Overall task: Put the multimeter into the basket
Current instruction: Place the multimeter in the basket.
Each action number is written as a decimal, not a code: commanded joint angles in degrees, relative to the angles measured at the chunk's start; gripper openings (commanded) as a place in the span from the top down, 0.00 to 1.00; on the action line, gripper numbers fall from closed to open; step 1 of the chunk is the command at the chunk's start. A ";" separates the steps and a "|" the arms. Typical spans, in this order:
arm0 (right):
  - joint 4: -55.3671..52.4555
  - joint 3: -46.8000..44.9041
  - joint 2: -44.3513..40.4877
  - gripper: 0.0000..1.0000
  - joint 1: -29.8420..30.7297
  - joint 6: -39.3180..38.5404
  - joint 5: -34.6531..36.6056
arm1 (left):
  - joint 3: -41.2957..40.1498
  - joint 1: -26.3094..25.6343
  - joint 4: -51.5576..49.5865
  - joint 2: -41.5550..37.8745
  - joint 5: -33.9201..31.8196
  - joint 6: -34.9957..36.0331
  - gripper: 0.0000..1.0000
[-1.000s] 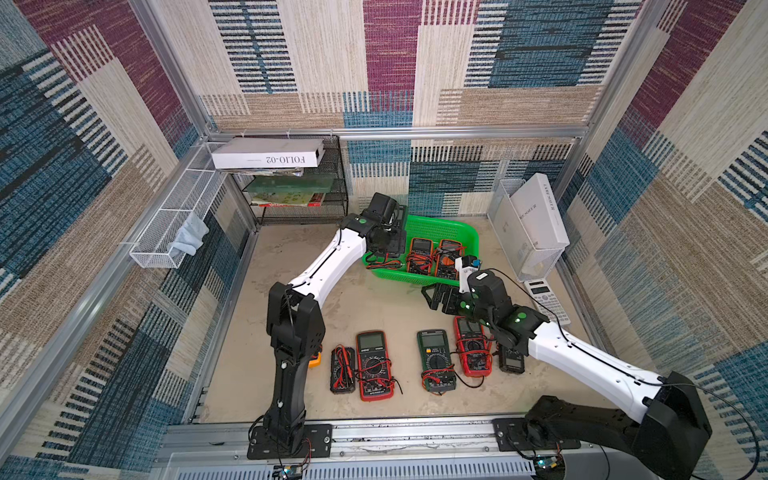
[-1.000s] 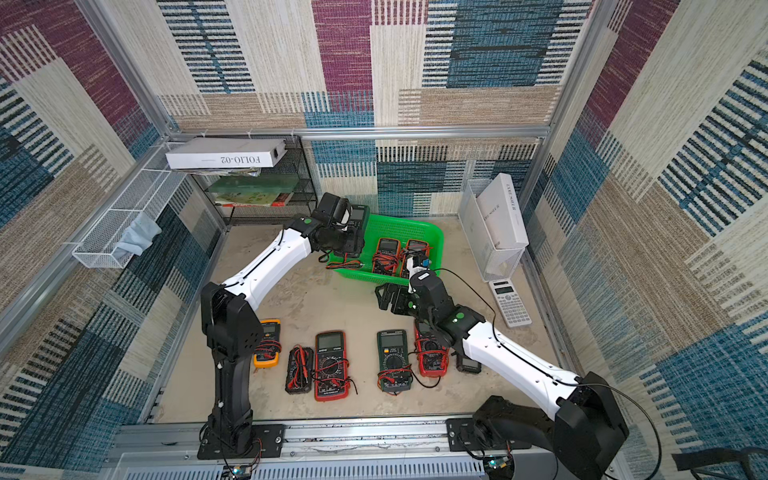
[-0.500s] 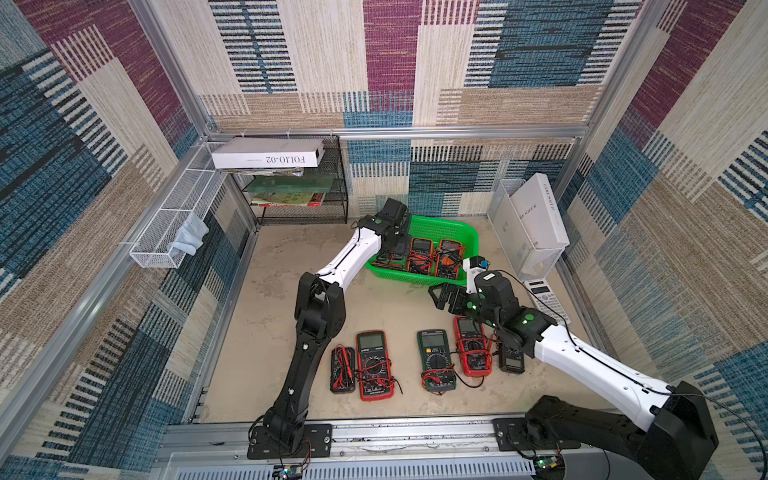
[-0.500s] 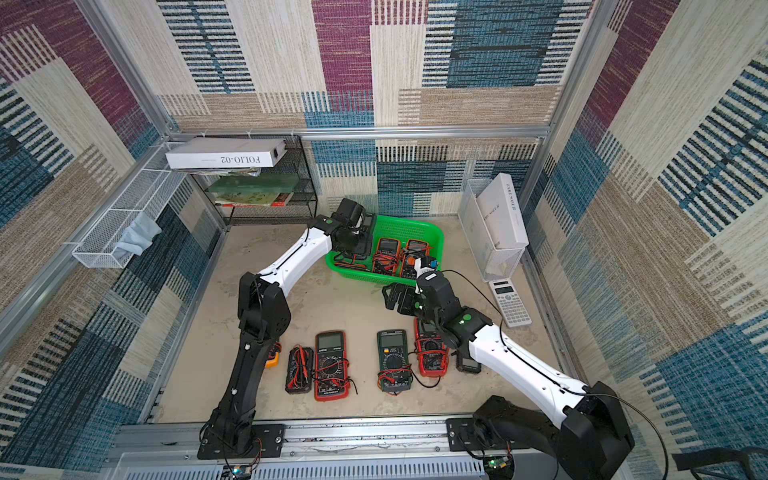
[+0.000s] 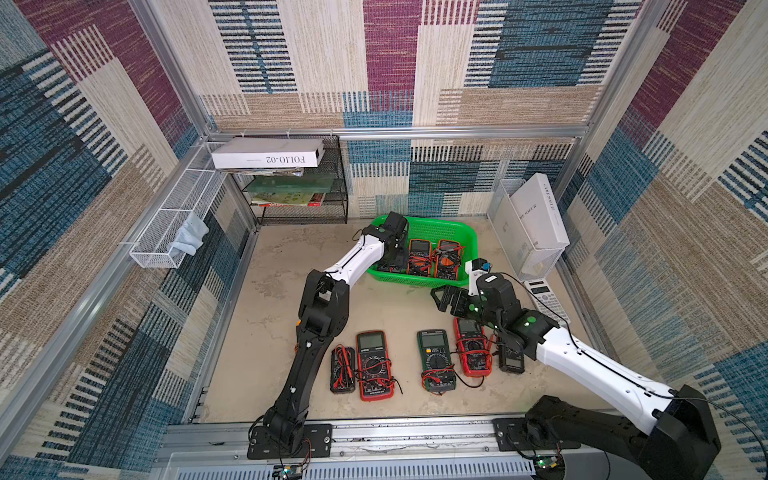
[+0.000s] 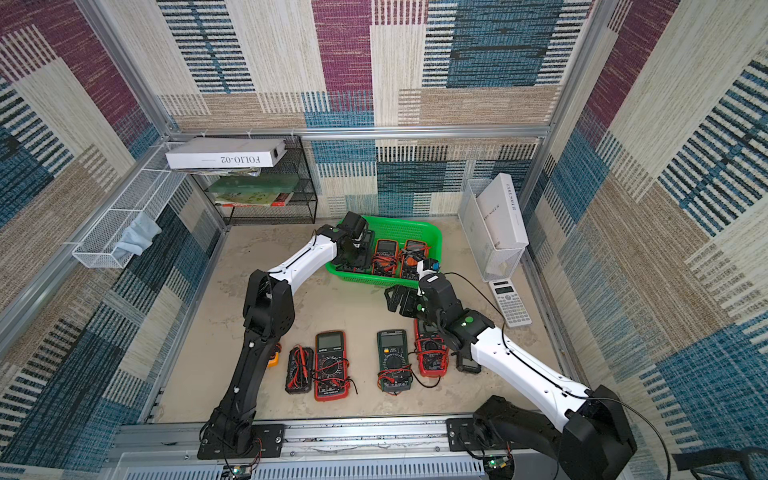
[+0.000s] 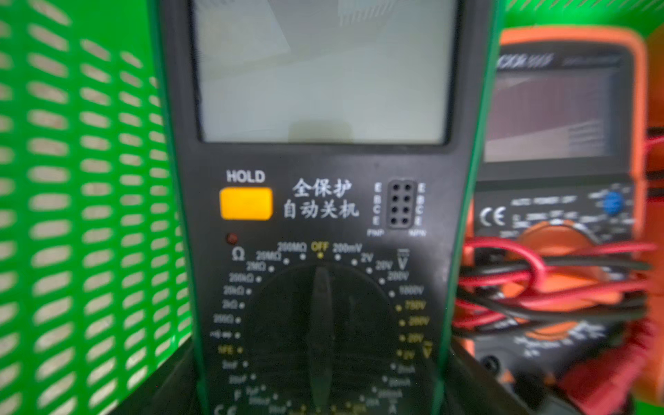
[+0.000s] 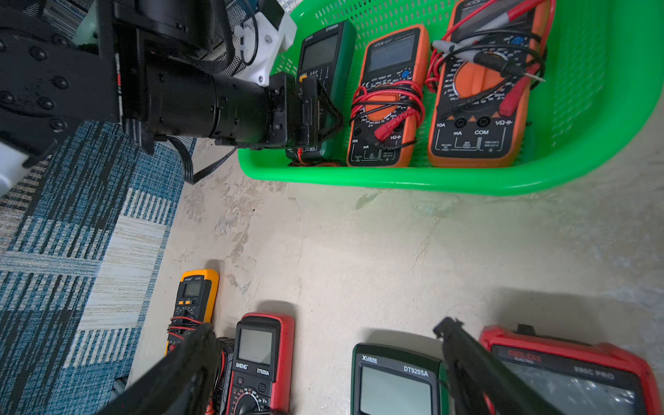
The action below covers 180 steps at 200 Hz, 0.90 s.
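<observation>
Down in the bright green basket (image 5: pixel 451 227), the left fingers (image 8: pixel 305 107) clasp the lower end of a dark green multimeter (image 7: pixel 323 215). It sits face up by the perforated side wall, just beside two orange meters (image 8: pixel 388 97) wrapped in red and black leads. Whether it rests on the bottom cannot be told. Nearby, the right fingers (image 8: pixel 190 363), spread wide and holding nothing, hover over the beige surface (image 5: pixel 395 307), above a row of red and green meters (image 5: pixel 434 359) lying outside the basket.
</observation>
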 commanded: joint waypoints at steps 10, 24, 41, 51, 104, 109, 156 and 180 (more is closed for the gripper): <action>1.66 -0.24 0.27 0.00 -0.04 0.50 -0.45 | -3.22 -0.01 -0.54 -2.06 -0.82 -1.44 1.00; 1.99 -0.33 0.41 0.00 -0.05 0.60 -0.72 | -5.57 -0.03 -0.13 -2.95 -0.96 -1.86 1.00; 2.30 -0.41 0.59 0.00 -0.01 0.78 -0.94 | -8.56 -0.03 0.77 -4.54 -1.53 -2.50 1.00; 2.46 -0.53 0.68 0.00 -0.01 0.83 -1.03 | -10.43 0.02 1.47 -5.53 -1.93 -3.14 1.00; 2.09 -0.26 0.70 0.01 0.16 1.07 -1.12 | -10.43 0.07 0.25 -4.70 -1.09 -7.23 0.52; 1.92 -0.15 0.60 0.00 0.16 0.93 -1.01 | -9.67 0.06 -0.40 -4.20 -1.11 -7.73 0.46; 0.49 0.46 0.16 0.00 0.25 0.43 -0.94 | -5.78 0.24 -3.47 -3.10 -0.99 -10.94 0.14; -0.02 0.71 0.32 0.00 0.33 0.28 -0.92 | -5.74 0.33 -3.57 -4.53 -0.24 -11.72 0.01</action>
